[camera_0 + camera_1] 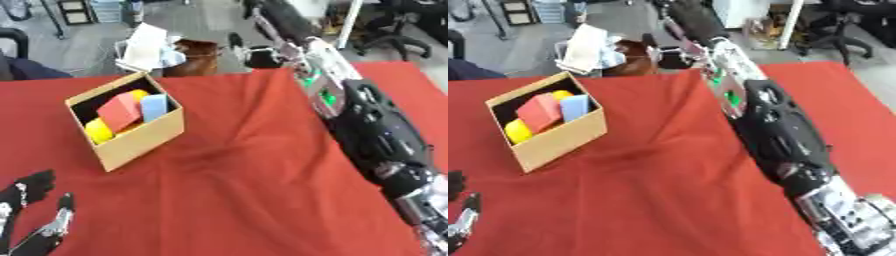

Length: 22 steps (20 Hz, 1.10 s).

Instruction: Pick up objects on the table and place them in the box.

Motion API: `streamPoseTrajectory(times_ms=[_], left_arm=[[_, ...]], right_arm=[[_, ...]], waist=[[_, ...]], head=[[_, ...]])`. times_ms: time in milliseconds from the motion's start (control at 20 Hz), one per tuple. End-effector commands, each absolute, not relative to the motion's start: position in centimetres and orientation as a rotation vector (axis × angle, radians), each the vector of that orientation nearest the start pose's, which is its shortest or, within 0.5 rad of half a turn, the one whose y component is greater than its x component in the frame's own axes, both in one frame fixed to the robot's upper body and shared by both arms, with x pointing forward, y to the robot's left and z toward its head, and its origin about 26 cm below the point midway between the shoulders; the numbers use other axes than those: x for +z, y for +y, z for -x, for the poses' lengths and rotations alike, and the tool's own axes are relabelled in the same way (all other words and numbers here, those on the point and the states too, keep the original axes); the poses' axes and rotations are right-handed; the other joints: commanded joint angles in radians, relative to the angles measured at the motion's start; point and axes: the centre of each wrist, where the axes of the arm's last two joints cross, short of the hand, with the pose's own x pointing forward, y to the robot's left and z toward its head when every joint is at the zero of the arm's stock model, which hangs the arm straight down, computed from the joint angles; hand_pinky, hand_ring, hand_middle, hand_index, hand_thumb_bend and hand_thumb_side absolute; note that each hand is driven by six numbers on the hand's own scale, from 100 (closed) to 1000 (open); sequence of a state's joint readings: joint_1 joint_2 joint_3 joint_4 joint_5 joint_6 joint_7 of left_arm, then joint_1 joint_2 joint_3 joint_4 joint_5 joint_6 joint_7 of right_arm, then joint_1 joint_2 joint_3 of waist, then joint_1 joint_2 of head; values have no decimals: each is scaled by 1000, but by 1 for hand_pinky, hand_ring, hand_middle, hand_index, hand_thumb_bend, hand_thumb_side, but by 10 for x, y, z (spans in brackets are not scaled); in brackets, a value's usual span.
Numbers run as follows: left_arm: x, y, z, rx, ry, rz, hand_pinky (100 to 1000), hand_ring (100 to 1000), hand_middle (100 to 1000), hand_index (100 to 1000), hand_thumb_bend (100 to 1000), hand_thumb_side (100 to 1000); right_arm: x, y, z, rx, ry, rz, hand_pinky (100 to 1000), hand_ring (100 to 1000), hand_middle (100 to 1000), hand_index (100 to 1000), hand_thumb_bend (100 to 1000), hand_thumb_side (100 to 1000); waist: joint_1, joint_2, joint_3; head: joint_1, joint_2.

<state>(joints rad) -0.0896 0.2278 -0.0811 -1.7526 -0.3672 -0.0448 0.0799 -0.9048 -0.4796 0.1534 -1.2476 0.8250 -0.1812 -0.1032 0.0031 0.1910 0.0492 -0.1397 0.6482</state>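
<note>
Blocks (122, 112) fill the box (140, 137) at far left (cloth (236, 190) looks bare), so left hand (31, 215) hovers spread near-left; right hand's (262, 12) fingers can't be told.

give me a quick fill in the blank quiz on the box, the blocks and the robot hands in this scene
1. The cardboard box stands on a ____ tablecloth.
2. Between the yellow block and the light blue block in the box lies a ____ block.
3. The left robot hand hovers open near the lower ____ corner.

Missing words: red; red; left
</note>
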Motion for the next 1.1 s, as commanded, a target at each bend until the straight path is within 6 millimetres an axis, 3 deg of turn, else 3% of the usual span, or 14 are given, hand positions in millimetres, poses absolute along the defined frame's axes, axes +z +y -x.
streamPoseTrajectory(times_ms=[50,400,700,750,800,1100], left_arm=[[76,264,-293,-467,-1894,-500,778,761,722,831,242,359],[75,265,-292,-413,-1896,-514,775,759,721,829,241,358],[72,265,-289,-376,-1898,-505,773,761,729,830,236,359],[71,264,-289,-368,-1898,-501,773,762,730,831,250,342],[70,264,-288,-361,-1897,-497,772,762,731,831,235,361],[68,261,-287,-321,-1911,-470,772,766,736,832,237,363]], right_arm=[[281,-284,-426,-1214,2911,-1707,632,646,803,930,100,190],[253,-301,-391,-791,3173,-1754,588,611,762,905,100,316],[214,-299,-362,-526,3441,-1739,558,589,734,893,100,403],[207,-298,-358,-494,3485,-1737,552,585,729,891,100,308],[199,-296,-354,-454,3531,-1735,549,583,726,890,100,426],[154,-290,-327,-222,3751,-1649,530,566,703,885,100,432]], waist=[[8,-13,-11],[18,-7,-48],[19,-8,-72],[18,-9,-74],[18,-9,-78],[11,-13,-85]], head=[[46,21],[126,77],[139,113],[140,116],[143,119],[149,122]])
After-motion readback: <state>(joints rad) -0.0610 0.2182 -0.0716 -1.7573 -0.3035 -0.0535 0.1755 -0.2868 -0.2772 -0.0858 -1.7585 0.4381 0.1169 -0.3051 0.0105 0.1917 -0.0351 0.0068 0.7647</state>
